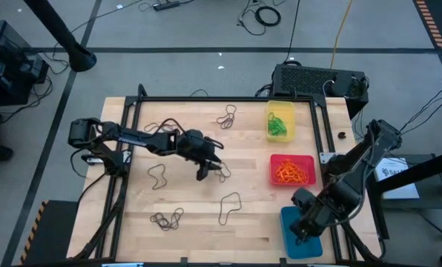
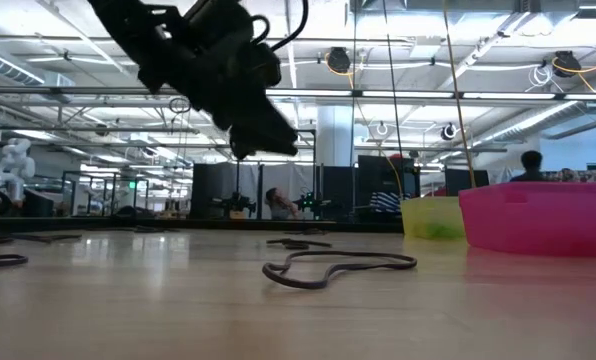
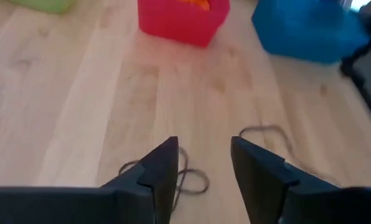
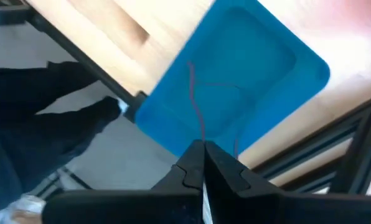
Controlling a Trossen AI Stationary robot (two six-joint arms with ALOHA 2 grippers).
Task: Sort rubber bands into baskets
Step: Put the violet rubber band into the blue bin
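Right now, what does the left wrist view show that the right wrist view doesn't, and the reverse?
Only the left wrist view: the left gripper, fingers apart, over a dark rubber band lying on the table; a second dark band farther off; the red basket and a corner of the yellow-green basket.

Only the right wrist view: the right gripper, fingers shut, above the blue basket, and a thin band hanging from its fingertips.

Both: the blue basket and the wooden tabletop.

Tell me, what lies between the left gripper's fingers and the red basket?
Only bare wood: the left wrist view shows nothing between the left gripper and the red basket.
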